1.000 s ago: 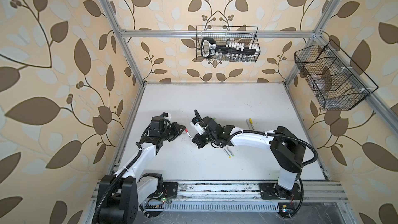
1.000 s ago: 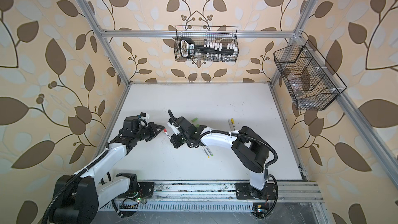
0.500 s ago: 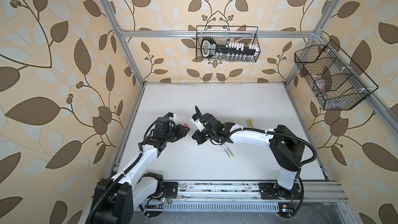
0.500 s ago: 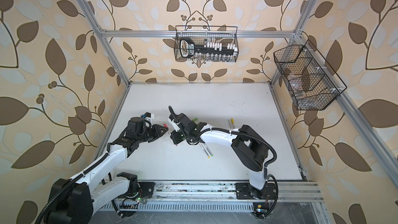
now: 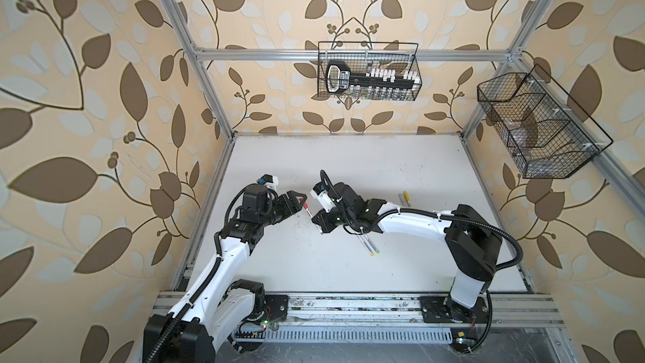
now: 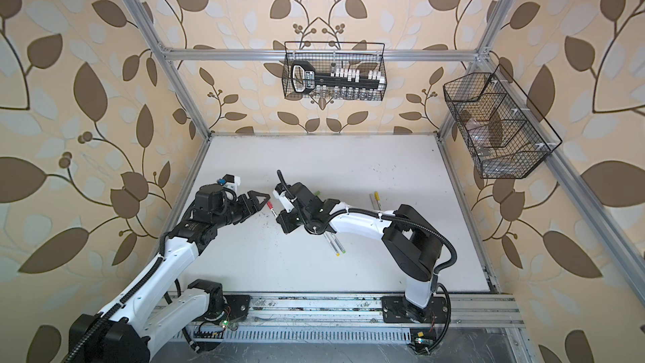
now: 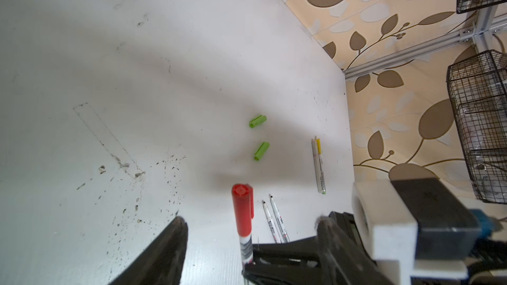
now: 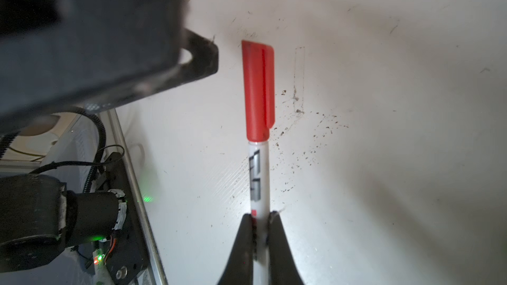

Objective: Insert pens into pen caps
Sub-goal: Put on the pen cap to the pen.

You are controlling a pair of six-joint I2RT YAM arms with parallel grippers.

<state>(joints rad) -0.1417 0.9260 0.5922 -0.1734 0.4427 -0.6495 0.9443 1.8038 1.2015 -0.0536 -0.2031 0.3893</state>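
Overhead, in both top views, the left claw (image 5: 302, 203) and right claw (image 5: 319, 222) face each other over the left part of the counter (image 5: 349, 169). The pen (image 5: 312, 215) runs between them, its red cap (image 6: 270, 206) at the left claw's tips. Two bare pens (image 6: 334, 246) lie just under the right arm. Farther right lies another pair, one of them yellow-capped (image 5: 405, 198).

From the left wrist, the left claw (image 7: 251, 220) stands wide open, a finger (image 7: 175, 242) on either side of the red cap (image 7: 242, 209) and gripping nothing. Two green caps (image 7: 261, 151) lie loose on the counter beyond.

From the right wrist, the right claw (image 8: 260, 216) is pinched tight on the pen's barrel (image 8: 259, 176). The red cap (image 8: 258, 91) sits on the front end with no gap showing at its rim. A left finger (image 8: 201, 58) hangs just beside the cap's end, not touching it.

Capping looks done, but the step in hand is closing the left claw again to press on the red cap. The left claw should stay at the cap and close its jaws evenly, so that no finger drags the cap askew. The right claw should hold firm until that is done. It can then lay the pen down away from the bare pens and green caps, leaving them easy to reach.
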